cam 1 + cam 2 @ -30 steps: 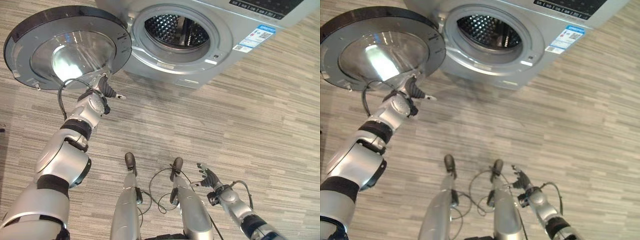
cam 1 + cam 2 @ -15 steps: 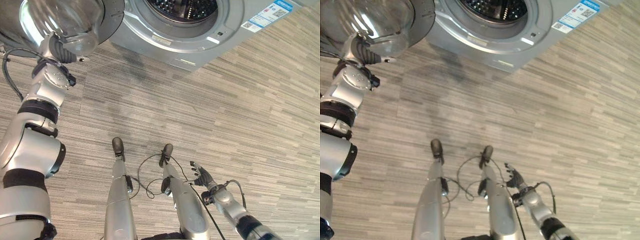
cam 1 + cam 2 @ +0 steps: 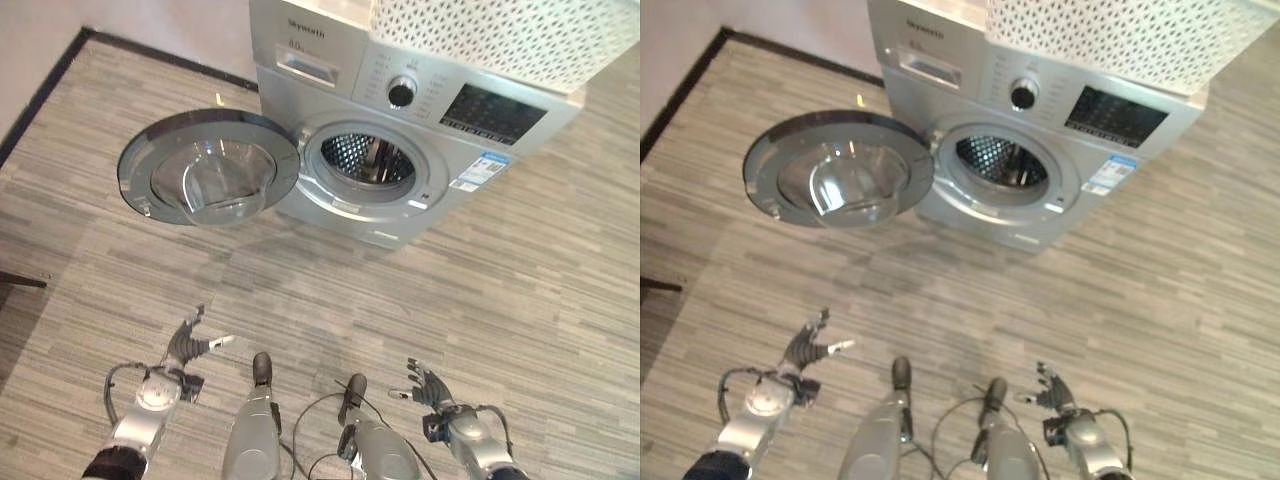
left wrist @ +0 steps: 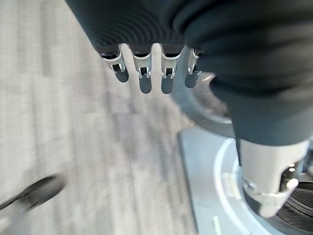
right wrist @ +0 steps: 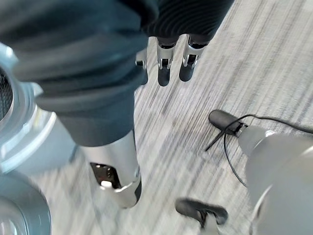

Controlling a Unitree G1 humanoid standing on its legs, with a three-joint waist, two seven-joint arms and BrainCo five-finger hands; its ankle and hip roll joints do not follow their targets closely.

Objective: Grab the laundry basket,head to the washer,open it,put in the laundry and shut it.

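A silver front-loading washer (image 3: 420,110) stands ahead on the striped floor. Its round door (image 3: 210,180) is swung wide to the left, and the dark drum (image 3: 365,160) shows through the opening. A white perforated laundry basket (image 3: 510,35) rests on the washer's top. My left hand (image 3: 185,345) hangs low at the lower left with straight fingers and holds nothing. My right hand (image 3: 428,385) is low at the lower right, fingers relaxed and empty. Both hands are well back from the washer. In the left wrist view the left hand's fingers (image 4: 146,73) point towards the floor beside the washer.
A dark skirting line (image 3: 60,70) runs along the wall at the far left. A thin dark furniture leg stands on the floor at the left edge. Open grey floor (image 3: 450,290) stretches between me and the washer.
The camera has lifted, so more of the washer and part of the basket now show. My left hand has moved back from the open door to my side. The right hand stays low.
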